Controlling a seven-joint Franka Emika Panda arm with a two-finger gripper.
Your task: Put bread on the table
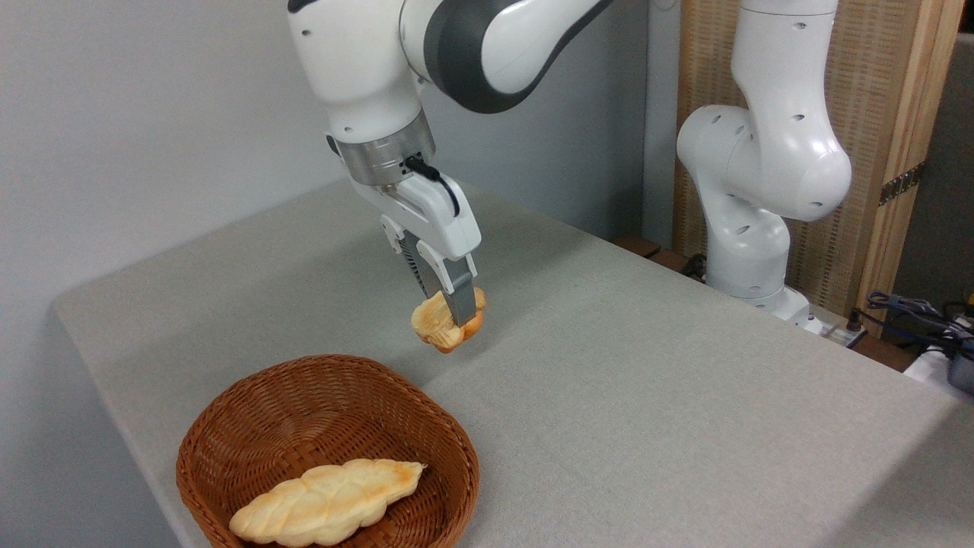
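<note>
The bread (434, 323), a small lumpy golden-toasted bun, hangs in the air above the table (647, 380), just beyond the far rim of the basket. My gripper (454, 313) points down and is shut on it, one grey finger (462, 298) lying across its front. The bun appears to be clear of the grey-beige cloth, a little above it. Its back side is hidden by the fingers.
A brown wicker basket (228, 426) stands at the near left and holds a long braided pale loaf (327, 502). The arm's white base (749, 228) rises at the table's far right edge. Cables and gear (928, 320) lie at the right, off the table.
</note>
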